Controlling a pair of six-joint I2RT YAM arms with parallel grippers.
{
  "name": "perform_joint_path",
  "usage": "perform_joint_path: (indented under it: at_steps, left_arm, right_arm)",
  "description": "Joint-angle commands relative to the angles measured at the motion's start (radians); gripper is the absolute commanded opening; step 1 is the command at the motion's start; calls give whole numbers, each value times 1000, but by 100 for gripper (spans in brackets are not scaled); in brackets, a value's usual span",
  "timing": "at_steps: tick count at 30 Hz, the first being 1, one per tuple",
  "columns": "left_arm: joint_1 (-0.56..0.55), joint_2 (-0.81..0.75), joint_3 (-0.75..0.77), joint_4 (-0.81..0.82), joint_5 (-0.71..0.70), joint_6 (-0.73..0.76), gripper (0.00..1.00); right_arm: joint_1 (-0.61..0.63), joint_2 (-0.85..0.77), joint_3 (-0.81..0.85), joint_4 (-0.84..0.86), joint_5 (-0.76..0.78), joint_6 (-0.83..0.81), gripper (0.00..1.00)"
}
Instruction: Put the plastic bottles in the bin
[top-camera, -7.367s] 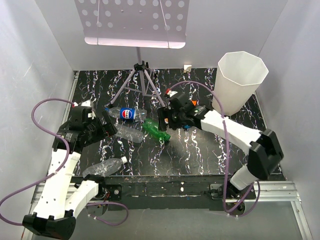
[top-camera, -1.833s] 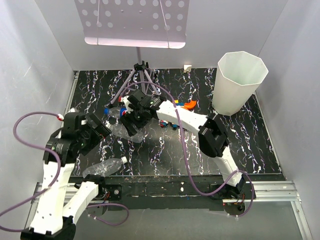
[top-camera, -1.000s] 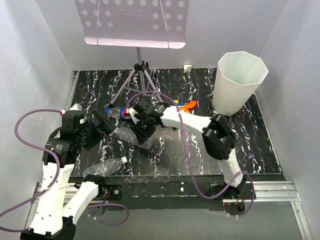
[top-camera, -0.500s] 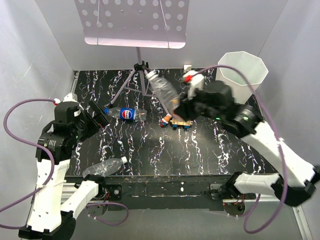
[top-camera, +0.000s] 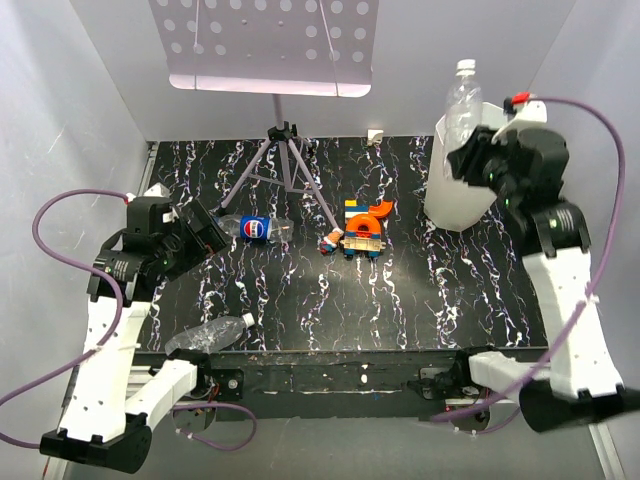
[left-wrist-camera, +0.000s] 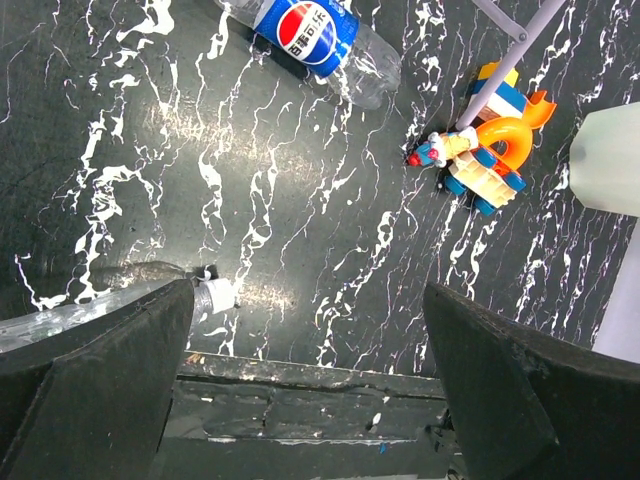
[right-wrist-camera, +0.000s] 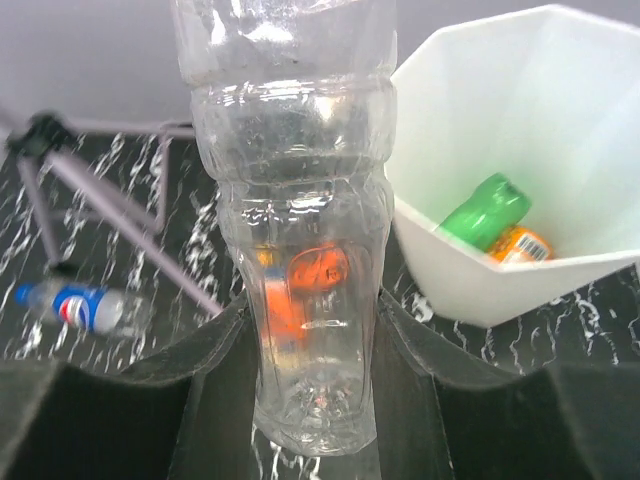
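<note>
Right hand: the right hand (right-wrist-camera: 315, 405) is up high, clamped narrow on the clear unlabelled plastic bottle (right-wrist-camera: 300, 200), one finger on each side of its lower body.
Held bottle: upright, cap on top. From the wrist camera it sits just beside the bin's left rim, not over the mouth yet.
Bin: the tall white translucent faceted bin (top-camera: 445, 205) stands at the far right of the black marbled bench (top-camera: 400, 290). A green plastic bottle (right-wrist-camera: 487, 212) and an orange plastic bottle (right-wrist-camera: 522, 243) already lie at its bottom.
Step in hand: carrying this bottle over the opening for the drop, I'd say.
Doing it well: slide the hand right until the bottle's base is well inside the rim line. Hold it above the rim, and only then part the fingers. Aiming for the middle should help a light, springy bottle go in rather than bounce off a facet.
Risk: letting go here would likely land it on the rim or outside.
Left hand: the left hand (left-wrist-camera: 310, 380) hangs over the bench with fingers wide, holding nothing.
To go: the clear bottle with the blue Pepsi label (top-camera: 255, 228) lies on its side at the left. Another clear unlabelled bottle (top-camera: 212, 333) lies at the near edge. The orange, blue and yellow toy blocks (top-camera: 362, 228) sit mid-bench and are not for the bin.
</note>
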Motion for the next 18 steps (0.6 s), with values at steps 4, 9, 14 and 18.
perform_joint_path:
  at_steps: [4, 9, 14, 18]
  left_arm:
    - [-1, -54, -18, -4, 44, 9, 99]
    - [0, -83, -35, -4, 48, 9, 99]
    - [-1, -82, -40, -3, 73, 9, 99]
    - [-1, -77, -29, 3, 94, 2, 99]
  right_arm:
    - [-169, 245, 207, 138, -39, 52, 35]
    - [-256, 341, 259, 156, -33, 55, 36]
    - [-309, 423, 276, 146, -1, 40, 36]
    - [-335, 463, 281, 136, -7, 38, 48]
